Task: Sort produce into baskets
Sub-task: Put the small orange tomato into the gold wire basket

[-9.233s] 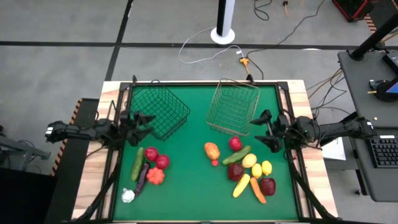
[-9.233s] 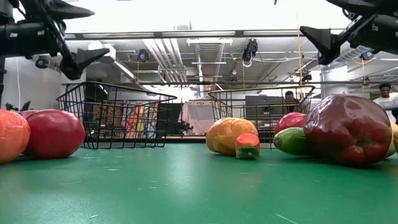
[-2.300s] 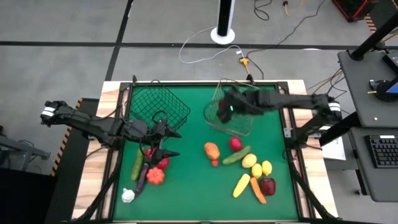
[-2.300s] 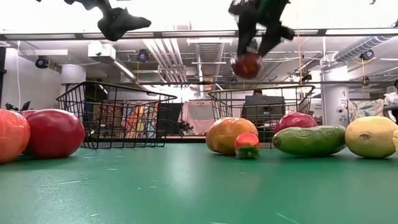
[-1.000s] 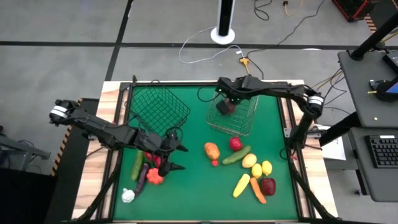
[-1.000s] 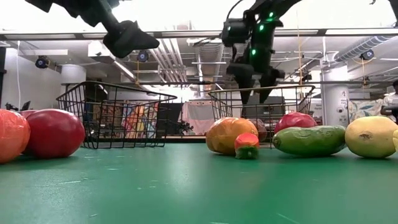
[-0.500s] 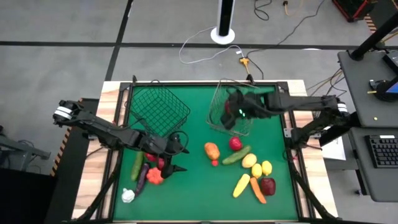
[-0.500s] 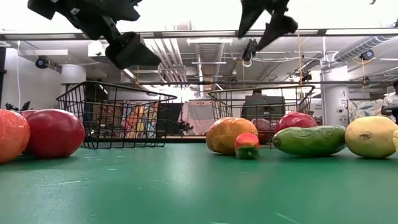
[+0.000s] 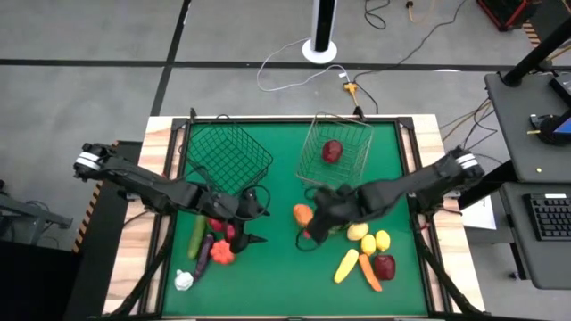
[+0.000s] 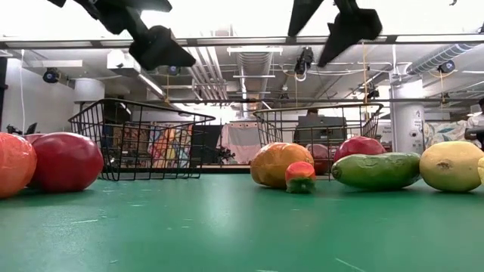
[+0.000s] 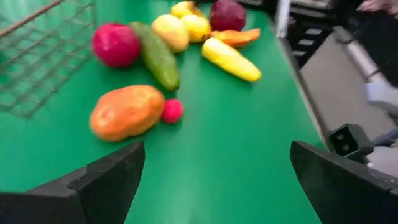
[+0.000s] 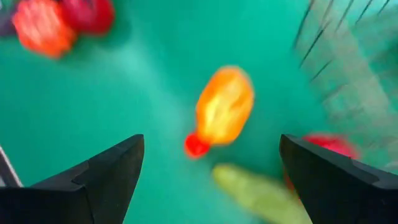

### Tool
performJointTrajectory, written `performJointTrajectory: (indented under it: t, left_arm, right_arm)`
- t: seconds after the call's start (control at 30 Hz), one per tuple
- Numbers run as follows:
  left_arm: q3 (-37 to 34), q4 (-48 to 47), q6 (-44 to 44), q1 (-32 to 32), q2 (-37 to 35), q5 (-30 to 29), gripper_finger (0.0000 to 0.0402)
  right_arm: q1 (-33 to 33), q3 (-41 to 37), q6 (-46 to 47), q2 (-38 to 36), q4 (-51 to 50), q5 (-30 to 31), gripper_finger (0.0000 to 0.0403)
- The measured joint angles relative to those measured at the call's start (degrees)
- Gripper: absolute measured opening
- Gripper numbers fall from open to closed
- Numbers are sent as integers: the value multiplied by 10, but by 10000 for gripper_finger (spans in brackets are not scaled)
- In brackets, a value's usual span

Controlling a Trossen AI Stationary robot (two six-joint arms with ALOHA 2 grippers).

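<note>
The produce lies in two clusters on the green table. In the right cluster are an orange fruit (image 9: pixel 302 212), a small red fruit (image 12: pixel 196 145) and a green cucumber (image 12: pixel 261 193). One dark red fruit (image 9: pixel 332 150) lies on the floor of the pale wire basket (image 9: pixel 352 134). The dark wire basket (image 9: pixel 227 159) stands at the far left. My right gripper (image 9: pixel 310 225) hangs open above the orange fruit and touches nothing. My left gripper (image 9: pixel 253 226) hovers open, holding nothing, beside the left cluster's red fruits (image 9: pixel 234 234).
The left cluster holds a green cucumber (image 9: pixel 197 234), a purple eggplant (image 9: pixel 203 256), an orange-red fruit (image 9: pixel 222 253) and a white bulb (image 9: pixel 184 281). Yellow fruits (image 9: pixel 368 242), a carrot (image 9: pixel 369 273) and a dark red apple (image 9: pixel 384 266) lie near right. Bare green table (image 9: pixel 277 276) lies between the clusters.
My right gripper has swung from over the pale basket toward the table's near edge and now hangs above the orange fruit, open. The dark red fruit has moved from the right cluster into the pale basket.
</note>
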Motion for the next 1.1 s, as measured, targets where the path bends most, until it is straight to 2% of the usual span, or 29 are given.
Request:
performJointTrajectory:
  t: [0.27, 0.4, 0.83, 1.1]
  left_arm:
    - [127, -239, 7, 1, -3, -126, 384]
    - [163, -300, 14, -1, -4, -150, 384]
    - [147, -303, 25, -12, -45, -161, 384]
    - [131, -293, 24, -23, -67, -161, 384]
  right_arm:
    - [19, 3, 101, 93, -3, -61, 365]
    - [21, 14, 112, 133, -3, -75, 365]
    - [21, 91, 109, 216, -3, -83, 365]
    - [20, 93, 141, 244, -1, -86, 365]
